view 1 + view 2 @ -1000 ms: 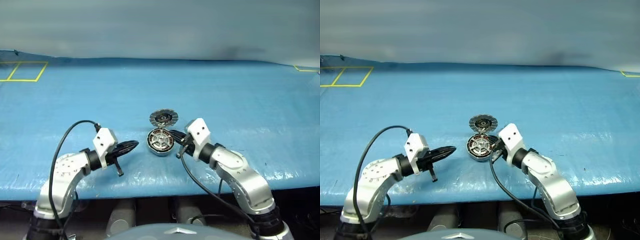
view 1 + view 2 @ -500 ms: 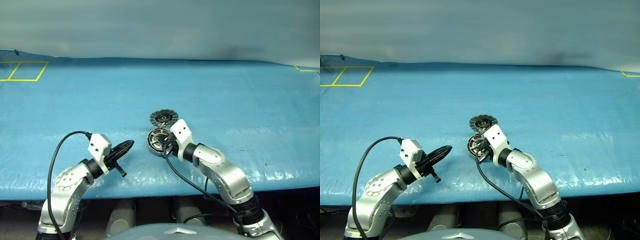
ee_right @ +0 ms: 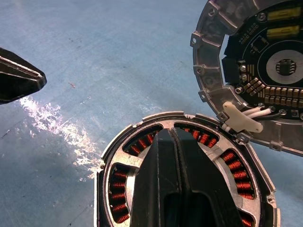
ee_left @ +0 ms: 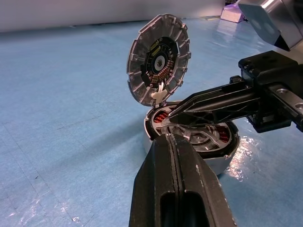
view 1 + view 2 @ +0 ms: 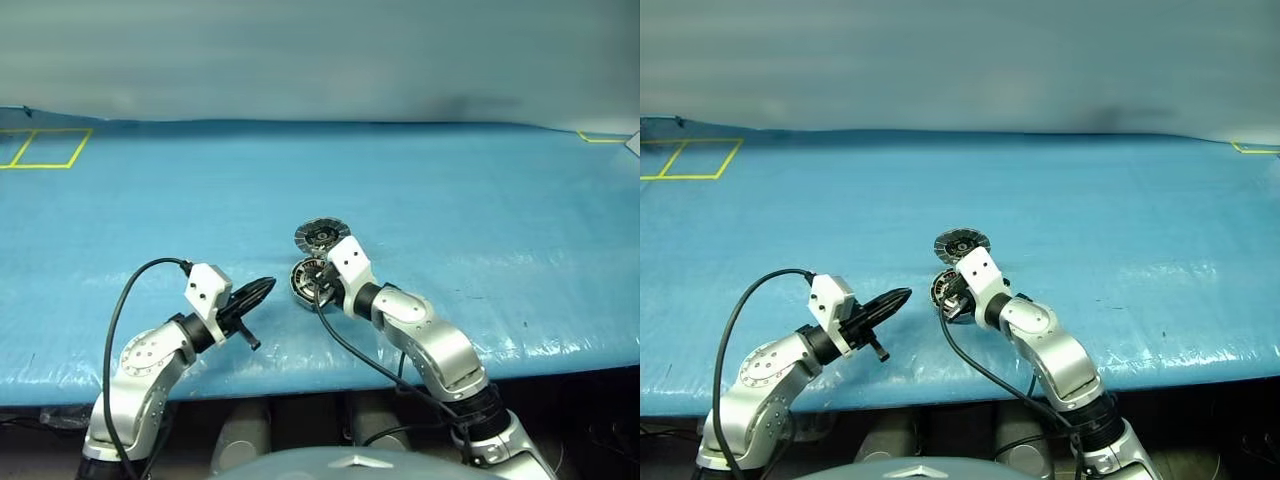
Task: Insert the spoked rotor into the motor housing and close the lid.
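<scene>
Round shallow metal motor housing (image 4: 191, 142) with copper-coloured windings sits open-face-up on the blue plastic-covered counter (image 5: 480, 220), axis upright. Small silver spoked rotor (image 3: 189, 142), broad-spoked, already seated inside the cup, flat and level with the rim, windings visible through the gaps between spokes. Round lid (image 4: 158, 59) with silver segmented ring and dark circuit centre stands swung open, hinged at the housing's far edge by a white clip and thin white wires, tilted back past upright, inner face turned toward the two hands.

Right hand (image 4: 173, 118), black fingers pressed together and gripping nothing, reaches in over the housing from the robot's right, tip poised above the rotor near the hinge side; contact with the rotor cannot be told. Housing directly under this hand, lid just beyond its tip.

Left hand (image 5: 262, 288), fingers likewise closed and empty, hovers just beside the housing on its left, pointing at it, apart from it. Lid beyond and slightly right of this hand.
</scene>
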Motion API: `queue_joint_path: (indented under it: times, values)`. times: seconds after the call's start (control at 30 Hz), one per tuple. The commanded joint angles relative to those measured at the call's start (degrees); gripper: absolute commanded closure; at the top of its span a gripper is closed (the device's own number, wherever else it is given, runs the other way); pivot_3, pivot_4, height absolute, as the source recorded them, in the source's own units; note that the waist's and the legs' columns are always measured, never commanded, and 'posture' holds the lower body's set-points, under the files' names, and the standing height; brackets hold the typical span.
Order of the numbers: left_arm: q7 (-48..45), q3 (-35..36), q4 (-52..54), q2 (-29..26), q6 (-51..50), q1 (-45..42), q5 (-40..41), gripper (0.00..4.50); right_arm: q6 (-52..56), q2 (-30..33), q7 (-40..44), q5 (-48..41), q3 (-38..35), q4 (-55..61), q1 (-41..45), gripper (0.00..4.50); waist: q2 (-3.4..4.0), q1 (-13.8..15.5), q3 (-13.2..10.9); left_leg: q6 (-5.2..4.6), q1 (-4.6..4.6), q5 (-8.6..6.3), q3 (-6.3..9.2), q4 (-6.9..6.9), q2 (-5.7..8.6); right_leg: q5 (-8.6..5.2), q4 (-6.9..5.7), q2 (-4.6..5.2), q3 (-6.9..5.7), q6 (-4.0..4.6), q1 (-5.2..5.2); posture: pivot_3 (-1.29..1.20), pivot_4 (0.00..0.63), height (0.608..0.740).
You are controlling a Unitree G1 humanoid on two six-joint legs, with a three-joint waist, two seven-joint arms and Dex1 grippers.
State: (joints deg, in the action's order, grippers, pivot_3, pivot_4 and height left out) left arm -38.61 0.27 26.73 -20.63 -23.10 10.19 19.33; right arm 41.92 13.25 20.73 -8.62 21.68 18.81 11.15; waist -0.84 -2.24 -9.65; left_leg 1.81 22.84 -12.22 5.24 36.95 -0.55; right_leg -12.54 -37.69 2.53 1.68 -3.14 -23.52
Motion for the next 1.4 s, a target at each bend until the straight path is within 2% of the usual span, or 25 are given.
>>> queue_joint_path:
  times: [0.03,0.17,0.53,0.73,0.9,1.2,1.4]
  values:
    - [0.5,-0.4,1.1,-0.1,0.4,0.1,1.3,4.5,3.8,4.6,1.5,3.4,4.5,-0.8,-1.1,4.49,0.06,0.0,0.1,0.16,0.01,-0.1,-0.02,0.0,0.0,0.0,0.04,0.03,0.0,0.0,0.0,0.0,0.15,0.74]
    - [0.7,-0.8,1.0,-0.3,0.2,0.0,1.7,4.5,4.5,6.7,3.1,3.4,5.8,2.0,-1.0,4.49,0.02,0.3,0.2,-0.09,0.08,-0.02,-0.06,-0.07,0.05,0.0,0.25,0.08,-0.01,-0.01,0.01,0.0,0.15,0.74]
    - [1.1,-2.0,0.4,-0.7,-0.1,-0.8,2.0,4.5,7.0,4.1,2.7,0.9,1.7,7.2,-1.5,4.49,-0.05,0.5,0.3,-0.2,0.14,-0.09,-0.13,-1.12,0.02,-0.11,0.79,0.0,-0.03,0.0,0.08,0.0,0.15,0.74]
    - [1.2,-2.1,0.3,-0.8,-0.1,-0.9,2.0,4.5,4.7,8.6,4.5,3.4,5.3,8.2,-2.6,4.49,-0.06,0.6,0.3,-0.2,0.13,-0.1,-0.15,-1.01,0.02,-0.14,0.81,0.02,-0.03,0.01,0.11,0.0,0.15,0.74]
    - [1.3,-2.2,0.0,-0.8,-0.2,-1.0,2.0,4.5,1.0,9.6,6.3,2.9,5.5,8.5,-4.5,4.49,-0.07,0.6,0.3,-0.2,0.12,-0.1,-0.15,-1.03,0.01,-0.14,0.81,0.01,-0.03,0.01,0.12,0.0,0.15,0.74]
    - [1.2,-2.5,-0.5,-0.7,-0.3,-1.4,2.0,4.5,1.5,7.1,5.0,2.8,4.0,7.4,-4.3,4.49,-0.06,0.4,0.3,-0.2,0.11,-0.1,-0.17,-1.0,-0.03,-0.13,0.78,-0.01,-0.03,0.01,0.11,0.0,0.15,0.74]
    - [1.1,-2.5,-0.4,-0.9,-0.3,-1.4,2.1,4.5,2.1,4.7,5.7,-0.5,0.7,9.6,-4.2,4.49,-0.06,0.4,0.3,-0.2,0.13,-0.1,-0.17,-1.01,-0.03,-0.13,0.79,-0.01,-0.02,0.01,0.1,0.0,0.15,0.74]
